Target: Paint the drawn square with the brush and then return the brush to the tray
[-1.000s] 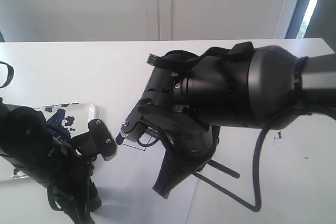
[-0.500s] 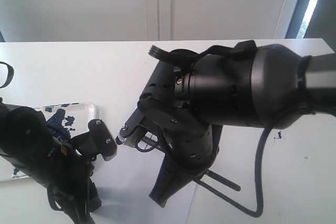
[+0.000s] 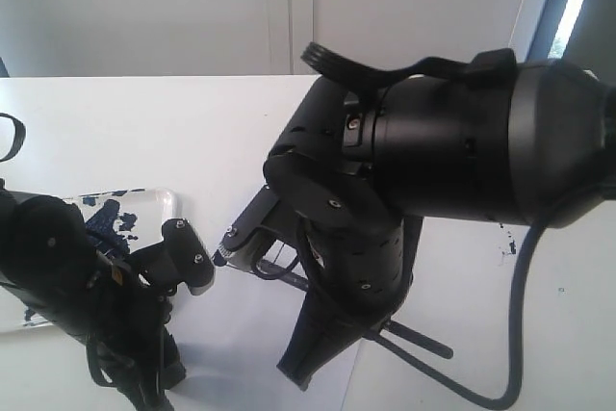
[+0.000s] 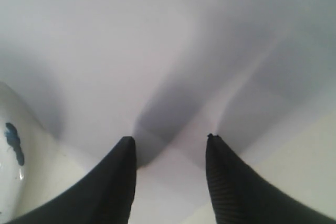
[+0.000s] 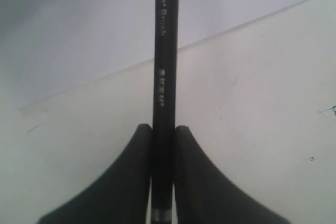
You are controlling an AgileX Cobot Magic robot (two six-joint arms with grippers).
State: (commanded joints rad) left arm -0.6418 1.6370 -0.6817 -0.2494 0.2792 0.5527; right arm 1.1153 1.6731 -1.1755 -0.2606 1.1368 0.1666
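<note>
Exterior view, starting at the left: the glossy clear-white rectangular tray with rounded corners (image 3: 170,201) lies on the white tabletop (image 3: 144,122), smeared with dark navy paint; my black left arm sits low just in front of it, partly covering it. My left claw (image 4: 169,139) stands wide, its two dark fingers apart with nothing between them; the left wrist view shows it over plain white surface, with a corner of the tray and a navy blot just beside one finger.

Towards the middle, the plain white paper sheet (image 3: 231,334) spreads over the table beside the tray; my bulky black right arm leans over it and hides most of it, so the thin-outlined drawn square I cannot make out clearly, nor whether it carries paint.

My right claw (image 5: 163,127) is pinched narrow on the long thin black stick-handled brush (image 5: 165,51); the handle runs straight out between the fingertips, pale lettering on it, a silvery band just behind the fingers; the bristles are hidden from me.

Further right, a few tiny dark specks (image 3: 501,243) dot the bare tabletop.
</note>
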